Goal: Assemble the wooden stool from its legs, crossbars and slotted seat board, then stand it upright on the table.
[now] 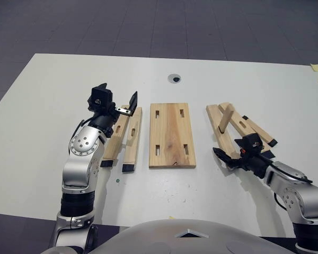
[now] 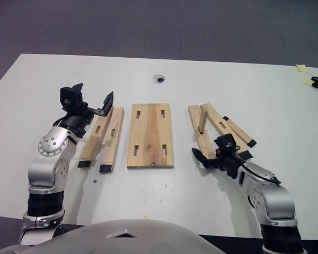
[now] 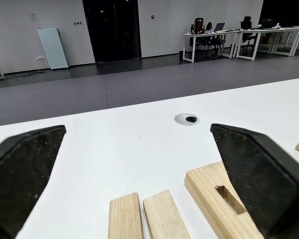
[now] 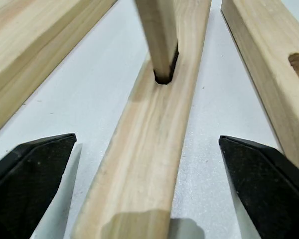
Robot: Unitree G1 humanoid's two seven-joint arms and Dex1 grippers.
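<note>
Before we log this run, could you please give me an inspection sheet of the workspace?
surface: white table, round grommet.
job's things: slotted seat board flat at centre; two legs to its left; further legs on its right, a crossbar standing in one's slot.
clutter: yellow notes at far right edge.
claws: left claw open over the two legs; right claw open astride that leg.
cables: black ones along both arms.
surroundings: dark floor, desks behind.

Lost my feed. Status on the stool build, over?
Left gripper open above two legs. Right gripper open, straddling leg with crossbar plugged in. Seat board flat. Nothing in the way.
</note>
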